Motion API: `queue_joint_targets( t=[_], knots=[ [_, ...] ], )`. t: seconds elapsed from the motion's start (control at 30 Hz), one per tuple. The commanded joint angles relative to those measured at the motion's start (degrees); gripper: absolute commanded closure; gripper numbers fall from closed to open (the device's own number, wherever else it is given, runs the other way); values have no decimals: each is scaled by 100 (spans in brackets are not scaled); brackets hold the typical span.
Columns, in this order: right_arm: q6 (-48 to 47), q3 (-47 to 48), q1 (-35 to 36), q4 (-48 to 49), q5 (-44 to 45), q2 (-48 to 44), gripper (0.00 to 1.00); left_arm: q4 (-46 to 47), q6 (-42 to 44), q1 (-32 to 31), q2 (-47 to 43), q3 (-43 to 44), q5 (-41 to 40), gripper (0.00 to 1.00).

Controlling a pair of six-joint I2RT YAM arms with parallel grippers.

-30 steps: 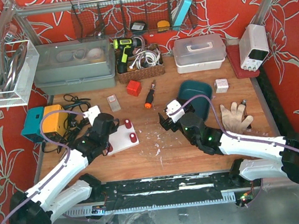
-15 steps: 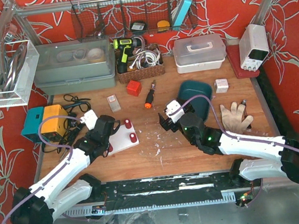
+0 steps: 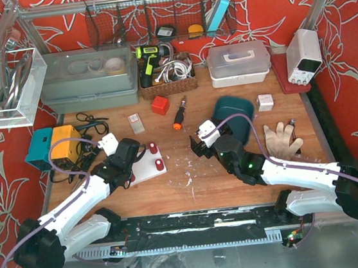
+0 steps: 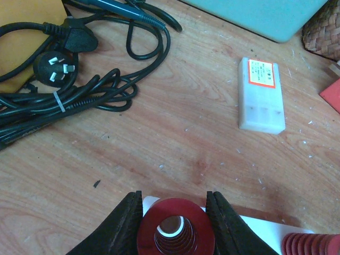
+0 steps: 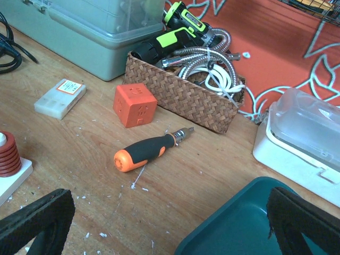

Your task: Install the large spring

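The large red spring [image 4: 183,211] stands upright between my left gripper's [image 4: 174,201] black fingers, which press on both its sides. A white post shows down its bore, over the white base plate [image 4: 260,235]. From above, the left gripper [image 3: 131,165] sits at the plate's [image 3: 146,171] left edge. Three other red springs [image 3: 153,148] stand on the plate; one shows in the left wrist view [image 4: 311,245] and in the right wrist view [image 5: 8,154]. My right gripper [image 3: 200,146] is wide open and empty [image 5: 170,223], a little right of the plate.
A screwdriver [image 5: 146,151], orange cube [image 5: 135,104], small white box [image 4: 261,94] and wicker basket [image 5: 186,98] lie behind the plate. Black cables [image 4: 79,79] lie at the left. A teal tray [image 3: 233,110] and a glove [image 3: 282,139] are at the right.
My left gripper has shifted slightly down towards the plate with the spring. The right arm has not moved.
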Motion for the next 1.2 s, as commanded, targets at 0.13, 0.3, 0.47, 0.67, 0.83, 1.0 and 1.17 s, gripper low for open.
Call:
queue_joint_targets(
  t=[0.13,0.3,0.47,0.67,0.83,1.0,1.17],
  knots=[
    [-52,67,-17,31,94,6,1,443,-4,73,358,-92,-183,96],
    [-66,67,-16,15,110,-5,1,467,-83,90,509,-92,-155,83],
    [-56,67,-15,16,114,-23,1,533,-146,92,371,-122,-159,65],
    [-96,82,-20,16,237,-28,1,685,80,92,236,140,-93,48],
    [-236,73,-44,-3,450,-297,1,655,243,94,213,576,-153,32],
    [-230,225,-382,-153,626,-566,1,1905,1117,92,-106,608,-215,3],
    [-65,448,-1086,-344,479,-715,1,4887,3325,92,-450,-308,805,0]
  ],
)
